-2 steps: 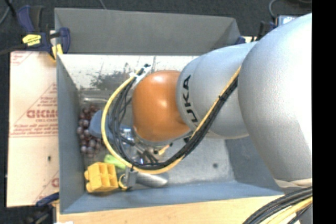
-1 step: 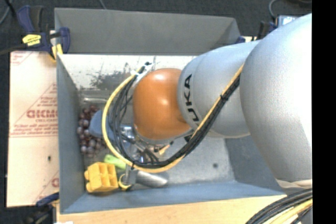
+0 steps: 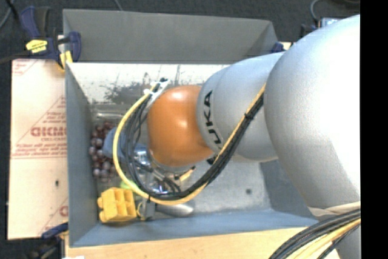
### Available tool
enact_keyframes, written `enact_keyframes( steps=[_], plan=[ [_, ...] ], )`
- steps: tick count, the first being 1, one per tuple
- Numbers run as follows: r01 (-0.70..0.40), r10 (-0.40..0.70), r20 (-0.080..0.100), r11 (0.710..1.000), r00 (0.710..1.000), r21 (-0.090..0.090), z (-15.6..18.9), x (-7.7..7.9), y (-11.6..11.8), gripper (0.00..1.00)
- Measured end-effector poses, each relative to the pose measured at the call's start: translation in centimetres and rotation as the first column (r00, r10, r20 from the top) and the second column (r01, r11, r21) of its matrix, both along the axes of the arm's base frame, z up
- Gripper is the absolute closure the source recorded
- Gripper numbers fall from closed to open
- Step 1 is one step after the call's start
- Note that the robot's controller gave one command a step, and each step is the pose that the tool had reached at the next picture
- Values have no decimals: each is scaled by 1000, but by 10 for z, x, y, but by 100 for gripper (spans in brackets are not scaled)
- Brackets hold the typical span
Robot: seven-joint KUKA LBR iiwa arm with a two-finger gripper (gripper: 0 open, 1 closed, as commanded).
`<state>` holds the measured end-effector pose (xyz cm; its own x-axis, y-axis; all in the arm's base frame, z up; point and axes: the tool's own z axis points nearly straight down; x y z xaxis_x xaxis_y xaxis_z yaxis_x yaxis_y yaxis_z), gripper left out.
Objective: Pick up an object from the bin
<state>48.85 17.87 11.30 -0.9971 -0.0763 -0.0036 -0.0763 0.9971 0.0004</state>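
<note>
My arm [image 3: 291,106] comes in from the right and bends down into the grey metal bin [image 3: 170,39], its thick pale body covering most of the right half of the floor. The orange cover [image 3: 176,127] on my wrist sits over the middle of the bin, and black and yellow cables [image 3: 200,182] loop round it on the left and underneath. My pincer [image 3: 148,184] hangs below that cover, low over the front left part of the floor, tucked in among the cables and metal fittings. I cannot tell whether it is open or closed, nor whether anything is in it. Nearest to it is a yellow block [image 3: 118,204] with studs on top, lying in the front left corner close to the front wall. Just to the right of the block, below my pincer, lies a silvery piece [image 3: 174,209], long and rounded, flat on the floor. A small green scrap [image 3: 125,185] shows just above the block, at the edge of the cables. Further back along the left wall lies a bunch of dark red grapes [image 3: 100,148], apart from the block. The floor at the front right, beneath my arm, is bare grey metal.
</note>
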Motion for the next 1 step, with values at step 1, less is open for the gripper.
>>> enact_keyframes(
  steps=[1],
  plan=[
    [-257,257,0,967,967,-1,-27,-9,27,0]
  ],
)
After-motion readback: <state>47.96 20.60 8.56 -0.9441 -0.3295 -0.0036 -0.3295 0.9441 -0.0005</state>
